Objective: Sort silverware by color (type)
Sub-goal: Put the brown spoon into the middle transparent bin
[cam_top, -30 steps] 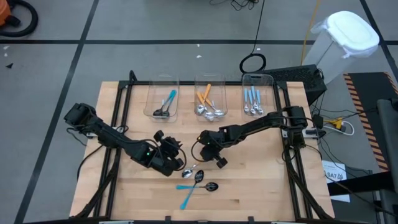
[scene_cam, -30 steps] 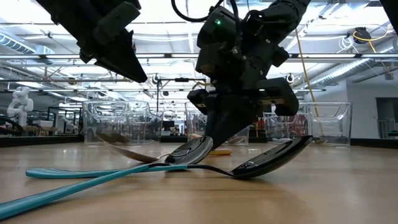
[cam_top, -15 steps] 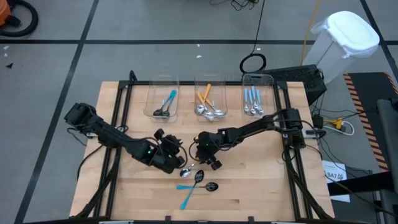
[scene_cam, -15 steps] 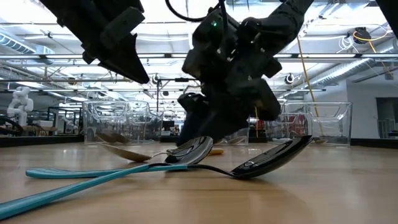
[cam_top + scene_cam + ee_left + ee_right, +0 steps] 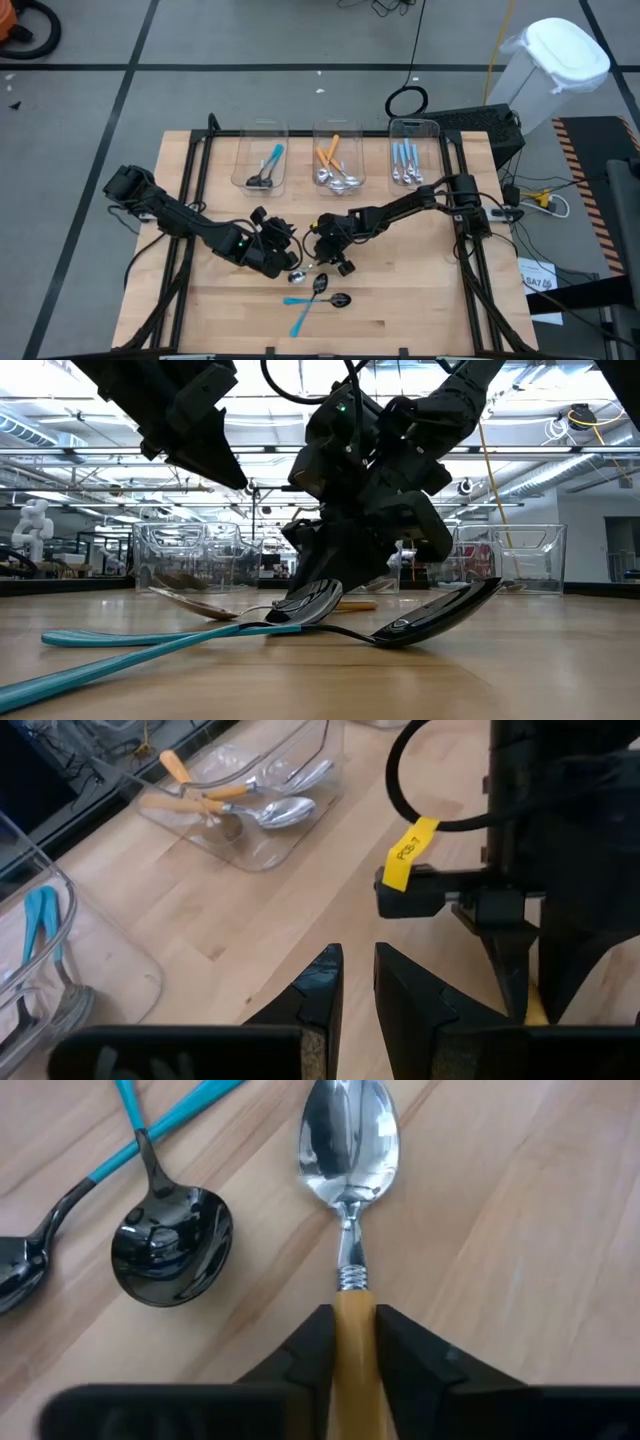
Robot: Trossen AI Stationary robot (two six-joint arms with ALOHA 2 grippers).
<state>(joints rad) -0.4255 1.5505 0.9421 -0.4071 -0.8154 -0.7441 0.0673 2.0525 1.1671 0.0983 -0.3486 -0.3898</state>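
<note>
An orange-handled spoon [image 5: 350,1200] with a shiny silver bowl lies on the wooden table, and my right gripper [image 5: 352,1335] is shut on its handle. In the high view this gripper [image 5: 325,262] sits near the table's middle. Beside the orange spoon lie two teal-handled spoons with black bowls [image 5: 170,1245] [image 5: 341,299], their handles crossed. My left gripper [image 5: 287,262] hovers just left of the spoons. Its fingers [image 5: 358,982] stand nearly together with nothing between them. My right gripper pinches the orange handle [image 5: 352,1305] between its two fingers [image 5: 305,1350], a little behind the silver neck. The fingers slant down from the table's right side and lie along the handle. The spoon lies flat on the table, bowl up.
Three clear bins stand along the far edge. The left one [image 5: 262,162] holds teal spoons, the middle one [image 5: 338,160] orange ones, the right one [image 5: 410,158] light-blue ones. Black frame rails [image 5: 190,200] run down both sides of the table.
My right gripper has come down and toward the table's left, onto the orange spoon's handle. The spoons have stayed where they lay.
</note>
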